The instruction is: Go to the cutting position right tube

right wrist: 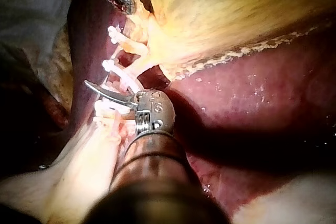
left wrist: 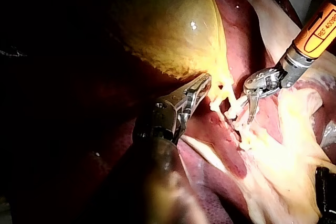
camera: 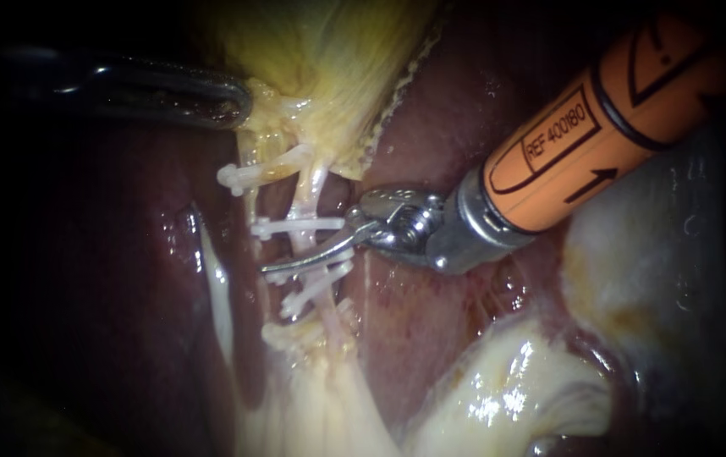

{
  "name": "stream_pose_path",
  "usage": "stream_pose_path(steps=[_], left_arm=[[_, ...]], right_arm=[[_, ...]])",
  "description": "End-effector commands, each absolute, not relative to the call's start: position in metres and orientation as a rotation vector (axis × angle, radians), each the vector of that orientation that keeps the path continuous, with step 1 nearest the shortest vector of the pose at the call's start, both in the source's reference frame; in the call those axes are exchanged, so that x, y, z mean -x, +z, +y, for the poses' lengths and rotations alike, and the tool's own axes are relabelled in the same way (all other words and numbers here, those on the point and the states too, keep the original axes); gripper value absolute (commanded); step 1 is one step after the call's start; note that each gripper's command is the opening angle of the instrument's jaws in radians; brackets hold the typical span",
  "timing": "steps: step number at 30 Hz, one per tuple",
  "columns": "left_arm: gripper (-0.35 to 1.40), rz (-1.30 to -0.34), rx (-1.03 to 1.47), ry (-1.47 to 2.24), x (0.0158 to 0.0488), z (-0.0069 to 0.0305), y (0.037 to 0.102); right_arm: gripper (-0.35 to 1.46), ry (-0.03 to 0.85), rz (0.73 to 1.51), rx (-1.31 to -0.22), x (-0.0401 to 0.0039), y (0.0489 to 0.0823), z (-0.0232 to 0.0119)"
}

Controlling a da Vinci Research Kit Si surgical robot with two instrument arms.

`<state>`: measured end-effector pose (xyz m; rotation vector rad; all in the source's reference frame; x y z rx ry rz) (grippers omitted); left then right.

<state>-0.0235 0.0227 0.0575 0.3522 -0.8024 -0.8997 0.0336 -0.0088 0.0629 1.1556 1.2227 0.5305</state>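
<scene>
Two instruments are at the site. Of these, the left instrument [camera: 240,103] has a dark shaft. Its jaws are closed narrow on the pale tissue at the tapered end of the gallbladder [camera: 329,76]. The left wrist view agrees: the jaws lie close together with yellow tissue at their tips.

The right instrument [camera: 283,266] has an orange-sleeved shaft and ends in curved blades. Only one blade shows plainly, in all three views. It lies across the front of the right tube [camera: 302,241] and touches it. The left wrist view shows that this instrument is open, with its blades spread around the tube.

The right tube runs down from the gallbladder's narrow end, over the dark red liver [camera: 431,330], to the pale fatty tissue [camera: 498,389] below. At least four white clips [camera: 295,227] are seen. The upper one sits just below the left instrument's tip. The middle one crosses the right tube just above the blade. The lower ones, one of them tilted, sit just beneath the blade. The blade therefore crosses the tube between the middle and lower clips.

In the right wrist view the blade points past the tube, with clips on both sides of it. The two instruments are well apart.
</scene>
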Motion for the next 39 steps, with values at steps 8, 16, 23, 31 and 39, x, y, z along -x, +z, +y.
stream_pose_path(steps=[8,16,23,31,39], left_arm=[[-0.35,-0.802,-0.352,-0.900,0.0234,0.0226,0.0575],[-0.35,-0.802,-0.352,-0.900,0.0235,0.0227,0.0575],[-0.35,-0.802,-0.352,-0.900,0.0235,0.0227,0.0575],[-0.35,-0.802,-0.353,-0.900,0.0235,0.0227,0.0575],[-0.35,-0.802,-0.353,-0.900,0.0235,0.0227,0.0575]], right_arm=[[1.40,0.421,1.369,-1.173,-0.0335,0.0607,-0.0086],[1.27,0.325,1.394,-1.207,-0.0341,0.0596,-0.0089],[1.38,0.438,1.414,-1.113,-0.0365,0.0598,-0.0085],[1.43,0.455,1.416,-1.100,-0.0374,0.0597,-0.0081],[1.37,0.453,1.331,-1.088,-0.0370,0.0598,-0.0083]])
